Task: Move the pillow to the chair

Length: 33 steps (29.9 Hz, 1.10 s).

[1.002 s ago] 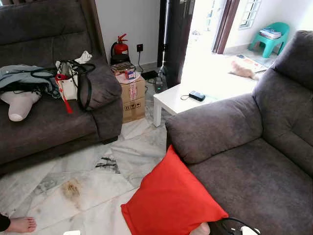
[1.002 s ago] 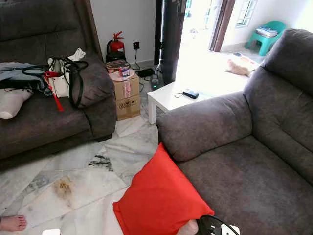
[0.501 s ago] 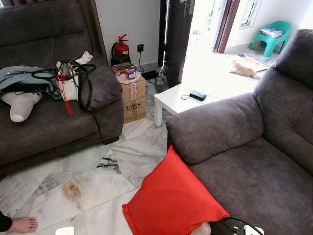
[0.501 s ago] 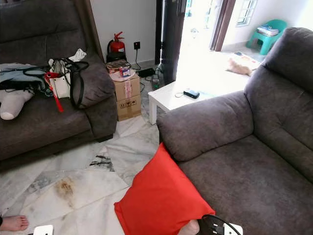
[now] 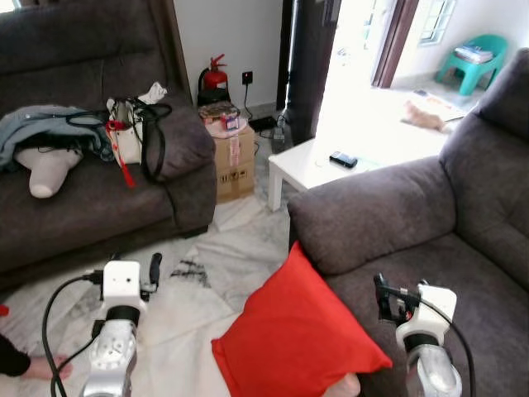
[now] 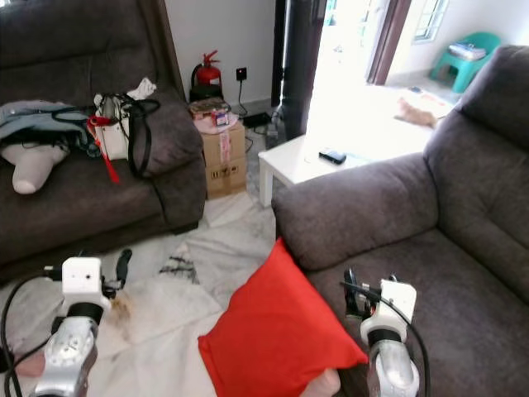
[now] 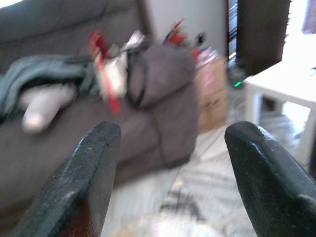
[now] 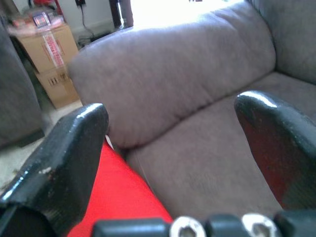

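Note:
A red pillow (image 5: 293, 339) stands on the marble floor, leaning against the front of the grey armchair (image 5: 438, 248) on my right. My left gripper (image 5: 154, 266) is raised over the floor to the pillow's left, open and empty, facing the grey sofa in the left wrist view (image 7: 173, 163). My right gripper (image 5: 382, 291) hovers over the armchair's seat just right of the pillow, open with nothing between its fingers. The right wrist view shows the pillow's red corner (image 8: 111, 197) below that gripper (image 8: 170, 148). A teal plastic chair (image 5: 475, 62) stands far back beyond the doorway.
A grey sofa (image 5: 83, 207) with bags and clothes is on the left. Past it stand a cardboard box (image 5: 234, 157), a fire extinguisher (image 5: 215, 78) and a white low table (image 5: 318, 165). A person's foot (image 5: 33, 366) rests on the floor at lower left.
Both arms have risen into view, one on each side of the pillow. The camera has shifted a little. The pillow has not moved.

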Tool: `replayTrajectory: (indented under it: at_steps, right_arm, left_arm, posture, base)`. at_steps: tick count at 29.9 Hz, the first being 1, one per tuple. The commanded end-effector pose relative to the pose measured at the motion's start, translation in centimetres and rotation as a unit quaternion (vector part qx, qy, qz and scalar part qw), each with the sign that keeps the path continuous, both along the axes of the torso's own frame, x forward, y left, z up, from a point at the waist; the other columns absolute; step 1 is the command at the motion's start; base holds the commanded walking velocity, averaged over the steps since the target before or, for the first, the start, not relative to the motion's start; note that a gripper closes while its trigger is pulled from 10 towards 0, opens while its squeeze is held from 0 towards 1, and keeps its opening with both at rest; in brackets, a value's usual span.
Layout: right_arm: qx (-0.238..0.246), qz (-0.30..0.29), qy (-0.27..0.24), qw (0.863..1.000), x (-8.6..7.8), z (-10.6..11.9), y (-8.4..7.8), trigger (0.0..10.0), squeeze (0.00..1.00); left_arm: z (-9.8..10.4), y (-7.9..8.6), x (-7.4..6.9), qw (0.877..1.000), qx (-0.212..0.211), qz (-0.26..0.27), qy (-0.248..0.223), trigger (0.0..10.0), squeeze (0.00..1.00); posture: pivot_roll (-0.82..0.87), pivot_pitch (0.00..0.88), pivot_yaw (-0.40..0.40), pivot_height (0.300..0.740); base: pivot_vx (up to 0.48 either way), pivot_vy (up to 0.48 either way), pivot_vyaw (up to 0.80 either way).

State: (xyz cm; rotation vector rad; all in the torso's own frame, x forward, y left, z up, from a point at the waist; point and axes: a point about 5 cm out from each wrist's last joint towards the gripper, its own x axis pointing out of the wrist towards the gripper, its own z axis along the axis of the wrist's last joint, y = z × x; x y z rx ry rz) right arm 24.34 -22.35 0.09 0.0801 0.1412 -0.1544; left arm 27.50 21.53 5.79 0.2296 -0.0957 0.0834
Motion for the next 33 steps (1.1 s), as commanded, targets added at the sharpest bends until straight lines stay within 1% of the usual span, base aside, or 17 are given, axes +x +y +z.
replayTrajectory:
  at_steps: [1, 2, 5, 6, 8, 9, 14, 17, 23, 27, 31, 33]
  right_arm:
    - [-0.015, -0.002, -0.055, 0.998, 0.8, 1.9, -0.1, 10.0, 0.0]
    - [-0.02, 0.0, -0.077, 0.997, 0.8, 2.7, 0.2, 10.0, 0.0]
    - [-0.039, 0.005, -0.111, 0.993, 0.3, 3.9, 0.7, 10.0, 0.0]
    - [-0.036, 0.002, -0.115, 0.993, 0.2, 4.1, 0.8, 10.0, 0.0]
    - [-0.049, -0.002, -0.125, 0.991, -0.3, 4.6, 0.8, 10.0, 0.0]
    - [-0.053, -0.011, -0.135, 0.989, -0.8, 5.0, 0.6, 10.0, 0.0]
    - [-0.051, -0.014, -0.142, 0.988, -1.1, 5.9, 0.3, 10.0, 0.0]
    - [-0.045, 0.0, -0.139, 0.989, -0.6, 6.1, 0.7, 10.0, 0.0]
    - [-0.033, 0.015, -0.129, 0.991, -0.1, 6.2, 1.7, 10.0, 0.0]
    - [-0.028, 0.027, -0.123, 0.992, 0.9, 6.5, 2.1, 10.0, 0.0]
    - [-0.024, 0.025, -0.127, 0.991, 1.5, 6.9, 2.2, 10.0, 0.0]
    - [-0.021, 0.022, -0.13, 0.991, 1.8, 7.3, 2.1, 10.0, 0.0]
  left_arm:
    - [1.4, -1.4, 0.4, 0.999, 0.013, -0.036, -0.027, 10.0, 0.0]
    - [2.1, -2.3, 0.4, 0.998, 0.02, -0.052, -0.042, 10.0, 0.0]
    - [3.2, -3.5, -0.1, 0.995, 0.03, -0.071, -0.066, 10.0, 0.0]
    - [3.4, -3.7, -0.2, 0.994, 0.033, -0.073, -0.069, 10.0, 0.0]
    - [3.7, -4.0, -0.7, 0.994, 0.032, -0.075, -0.074, 10.0, 0.0]
    - [4.0, -4.3, -1.3, 0.993, 0.032, -0.079, -0.078, 10.0, 0.0]
    - [4.1, -4.5, -1.9, 0.994, 0.036, -0.076, -0.069, 10.0, 0.0]
    - [4.3, -4.3, -1.5, 0.994, 0.041, -0.07, -0.068, 10.0, 0.0]
    - [4.6, -4.2, -1.2, 0.996, 0.027, -0.059, -0.062, 10.0, 0.0]
    - [4.8, -4.4, -0.3, 0.997, -0.015, -0.04, -0.058, 10.0, 0.0]
    - [5.0, -4.8, 0.3, 0.997, -0.01, -0.045, -0.057, 10.0, 0.0]
    - [5.5, -4.5, 0.7, 0.997, -0.012, -0.033, -0.062, 10.0, 0.0]
  posture:
    - [0.04, 0.0, -0.014, 0.74]
    - [0.04, 0.0, -0.016, 0.74]
    - [0.05, 0.0, -0.015, 0.74]
    - [0.04, 0.0, -0.013, 0.74]
    - [0.04, 0.0, -0.013, 0.74]
    - [0.04, 0.0, -0.017, 0.74]
    - [0.04, 0.0, -0.022, 0.74]
    - [0.04, 0.0, -0.028, 0.74]
    - [0.04, 0.0, -0.035, 0.74]
    - [0.04, 0.0, -0.034, 0.74]
    - [0.05, 0.0, -0.045, 0.74]
    - [0.05, 0.0, -0.046, 0.74]
  base:
    - [0.0, 0.0, 0.0]
    - [0.0, 0.0, 0.0]
    - [0.0, 0.0, 0.0]
    - [0.0, 0.0, 0.0]
    - [0.0, 0.0, 0.0]
    - [0.0, 0.0, 0.0]
    - [0.0, 0.0, 0.0]
    - [0.0, 0.0, 0.0]
    - [0.0, 0.0, 0.0]
    - [0.0, 0.0, 0.0]
    - [0.0, 0.0, 0.0]
    - [0.0, 0.0, 0.0]
